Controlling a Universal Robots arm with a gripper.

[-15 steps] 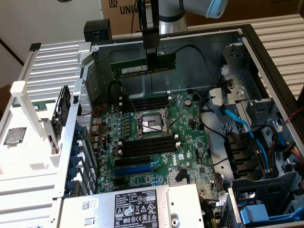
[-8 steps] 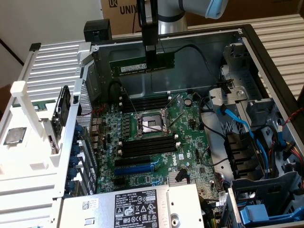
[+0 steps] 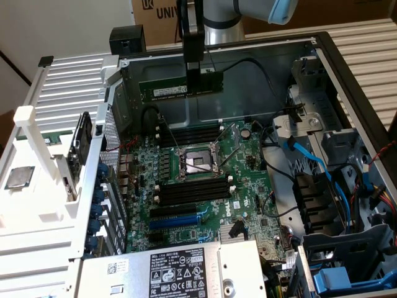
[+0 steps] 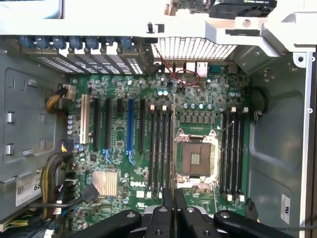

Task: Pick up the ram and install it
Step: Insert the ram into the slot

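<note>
The end effector (image 3: 197,84) of a robot arm hangs over an open computer case (image 3: 347,68), its fingers drawn narrow and clamped on the ram (image 3: 167,90). The stick is held level in the air, long edge down, gripped near its middle, slightly toward the exterior view's right, white label facing the camera. It sits above the far rim of the motherboard (image 3: 248,186) and well clear of it, touching nothing but the fingers.

Below lie 2 banks of black memory slots (image 3: 192,189) with white end clips, 1 on each side of the open processor socket (image 3: 195,162). The arm is cut off at the frame's upper edge. A labelled power supply (image 3: 186,267) in the foreground hides the board's near edge, and blue cables (image 3: 310,161) cover part of the drive bay.

From the wrist, the end effector (image 4: 173,198) shows pinched together. The ram appears there edge-on, as a thin dark line (image 4: 173,148), hard to separate from the board behind.
</note>
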